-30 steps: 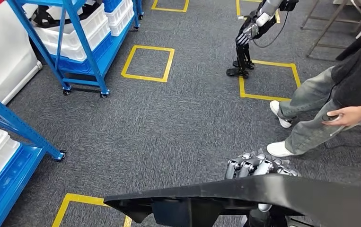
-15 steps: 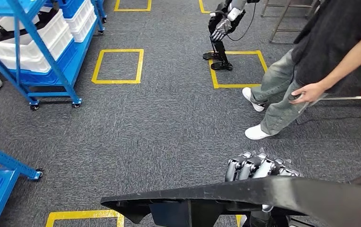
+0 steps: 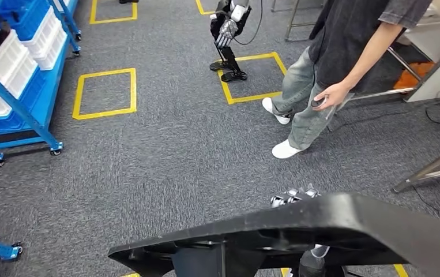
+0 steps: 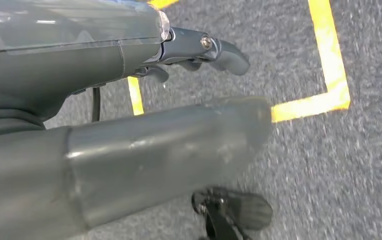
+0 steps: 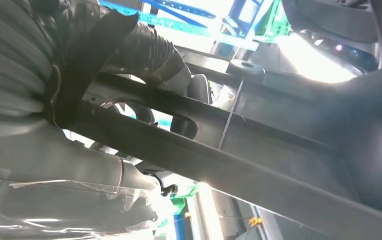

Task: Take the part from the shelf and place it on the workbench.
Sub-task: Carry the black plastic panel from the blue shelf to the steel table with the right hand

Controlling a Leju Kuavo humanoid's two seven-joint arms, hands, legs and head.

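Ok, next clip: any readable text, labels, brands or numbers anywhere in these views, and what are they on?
None can be read.
The black part in the right hand: no visible lettering.
The blue shelf and its white bins: no labels visible.
The yellow floor squares: plain tape outlines, no numbers.
The person's dark shirt: no print visible.

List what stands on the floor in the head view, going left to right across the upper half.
blue shelf cart → empty yellow floor square → second robot's legs → person → metal table leg

robotics lab | blue shelving (image 3: 15, 86) | yellow floor squares (image 3: 105, 92) | second robot (image 3: 229, 32)
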